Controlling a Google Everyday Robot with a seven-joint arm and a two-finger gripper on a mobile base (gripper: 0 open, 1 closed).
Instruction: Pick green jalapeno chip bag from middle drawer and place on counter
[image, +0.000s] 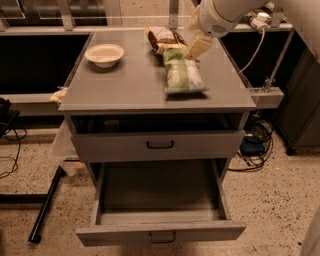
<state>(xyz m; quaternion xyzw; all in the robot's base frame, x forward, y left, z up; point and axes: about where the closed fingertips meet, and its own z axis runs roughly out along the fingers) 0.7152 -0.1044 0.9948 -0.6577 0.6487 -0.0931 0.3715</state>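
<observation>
Gripper (196, 47): low over the far right of the counter (120, 85), at the far end of the green jalapeno chip bag (183, 76); it has let go of the bag. Bag lies flat on the counter, brown chip bag (162, 37) just behind, white bowl (105, 54) well apart to the left. White arm (222, 15) slants down from upper right; middle drawer (200, 231) stands pulled out below.
</observation>
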